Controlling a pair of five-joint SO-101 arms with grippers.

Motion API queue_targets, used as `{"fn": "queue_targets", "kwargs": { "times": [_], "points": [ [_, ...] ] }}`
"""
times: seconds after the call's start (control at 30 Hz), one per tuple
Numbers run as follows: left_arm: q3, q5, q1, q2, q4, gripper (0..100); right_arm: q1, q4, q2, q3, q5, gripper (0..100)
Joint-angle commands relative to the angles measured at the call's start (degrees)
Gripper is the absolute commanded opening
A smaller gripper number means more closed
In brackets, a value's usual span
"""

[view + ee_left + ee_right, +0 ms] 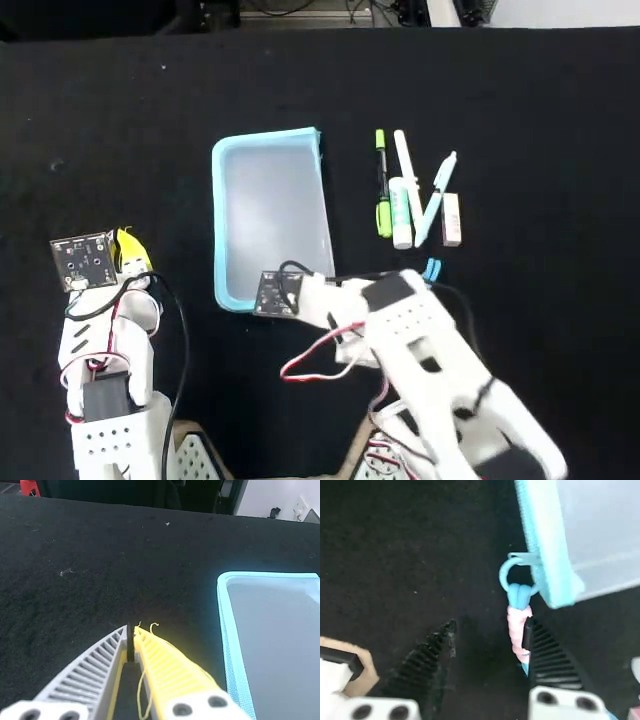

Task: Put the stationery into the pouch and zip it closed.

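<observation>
- I read this as a robotics lab bench; the surface is draped in plain black cloth
- loose cables lie past its far edge; a bare white wall stands behind
- both arms carry exposed wires and bare circuit boards
- my left claw is ribbed plastic, yellow and grey

My gripper hangs low over the black table, jaws partly open. One corner of the pouch lies just ahead. From its blue ring pull hangs a pink tassel, which touches one of my fingers.
</observation>
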Motion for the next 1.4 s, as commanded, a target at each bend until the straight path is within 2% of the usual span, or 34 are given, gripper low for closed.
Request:
{"fn": "queue_targets", "kwargs": {
  "times": [0.0, 0.3, 0.37, 0.47, 0.53, 0.6, 0.7, 0.87, 0.97, 1.13, 1.37],
  "points": [
    [1.3, -0.4, -0.4, -0.2, 0.3, 3, -0.6, -1.2, 6.4, -6.2, 0.4, 21.1],
    [1.3, -0.4, -0.4, -0.2, 0.3, 3, -0.5, -1.6, 14.6, -11.9, 0.4, 21.0],
    [1.3, -0.4, -0.4, -0.2, 0.3, 3, -0.5, -1.2, 14.7, -11.6, 0.4, 15.9],
    [1.3, -0.4, -0.4, -0.2, 0.3, 3, 1.9, 0.1, 14.5, -12.2, 0.3, 0.2],
    [1.3, -0.4, -0.4, -0.2, 0.3, 3, 5.6, 3.1, 13.9, -13.8, 0.3, 3.9],
    [1.3, -0.4, -0.4, -0.2, 0.3, 3, 9.8, 6.8, 12.2, -16.3, 0.3, 0.8],
    [1.3, -0.4, -0.4, -0.2, 0.3, 3, 14.1, 12.8, 8.7, -19.0, 0.4, 1.1],
    [1.3, -0.4, -0.4, -0.2, 0.3, 3, 13.6, 18.4, 5.6, -18.5, -0.1, 1.2],
    [1.3, -0.4, -0.4, -0.2, 0.3, 3, 11.5, 21.0, 5.6, -19.0, -4.9, 5.4],
    [1.3, -0.4, -0.4, -0.2, 0.3, 3, 5.7, 18.5, 5.8, -16.5, -10.5, 24.7],
    [1.3, -0.4, -0.4, -0.2, 0.3, 3, 6.1, 1.7, 5.8, -5.1, -9.3, 26.9]
  ]
}}
